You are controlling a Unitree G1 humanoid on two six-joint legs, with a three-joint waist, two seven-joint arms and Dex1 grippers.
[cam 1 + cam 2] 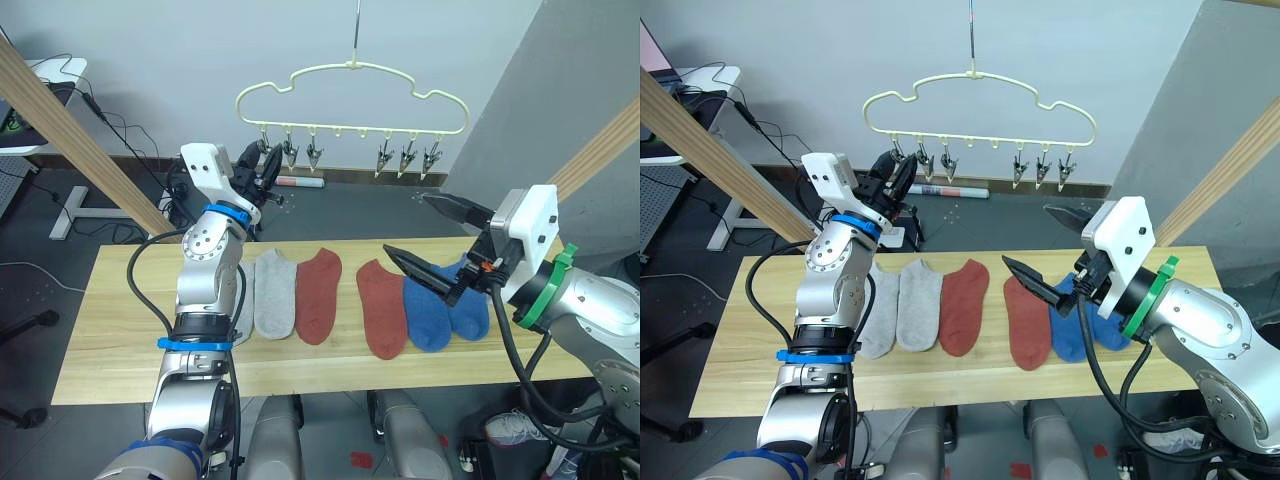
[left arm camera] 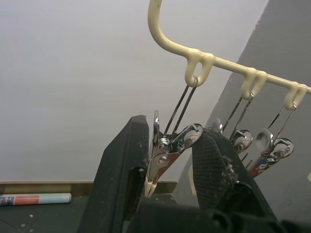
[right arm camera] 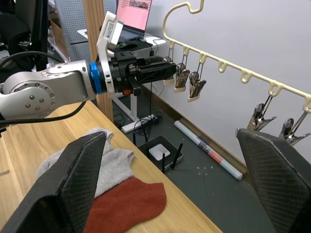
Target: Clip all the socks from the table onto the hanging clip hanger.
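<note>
One grey sock (image 1: 243, 310) arm-hidden, blue pair (image 1: 445, 305) part-covered

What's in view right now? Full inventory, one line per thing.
grey socks: 2, light grey, flat on the table, robot's left end of the row.
rust-red socks: 2, rust-red, middle of the row.
blue socks: 2, blue, right end of the row, partly behind the right arm.
table: 1, light wood planks, under the socks.
clip hanger: 1, pale yellow, cloud-shaped, hanging above the table's far edge.
clips: 6 visible, metal, three at each end of the hanger's bottom bar.
wooden poles: 2, slanted, one on each side.
tube: 1, white and red, on the floor behind.
left gripper: 1, black jaws around the leftmost clip.
right gripper: 1, black jaws open, above the blue socks.
</note>
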